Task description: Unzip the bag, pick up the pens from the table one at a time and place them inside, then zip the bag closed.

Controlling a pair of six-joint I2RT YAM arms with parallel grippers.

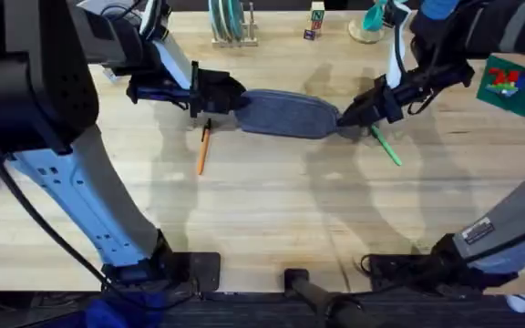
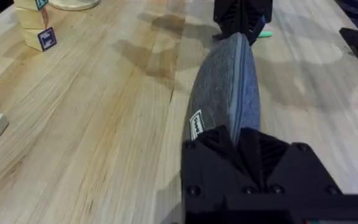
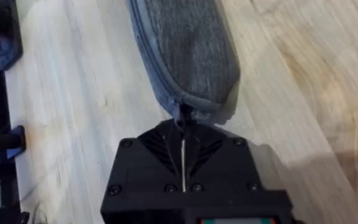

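Note:
The grey-blue bag [image 1: 288, 114] lies lengthwise across the far middle of the table [image 1: 272, 210], its zipper [image 3: 149, 50] closed. My left gripper [image 1: 233, 98] is shut on the bag's left end [image 2: 229, 106]. My right gripper [image 1: 344, 117] is shut on the bag's right end, where the zipper's pull tab [image 3: 182, 115] sits between its fingers [image 3: 183, 134]. An orange pen [image 1: 202, 150] lies on the table just in front of the left gripper. A green pen [image 1: 386, 146] lies in front of the right gripper, and its tip [image 2: 265, 34] shows beside the far gripper in the left wrist view.
At the table's back edge stand a wooden rack with teal discs [image 1: 231, 25], small lettered blocks [image 1: 315, 16] and a teal object [image 1: 372, 20]. A green plate with toy bricks [image 1: 516, 84] sits at the far right. Wooden blocks [image 2: 37, 31] lie behind the bag.

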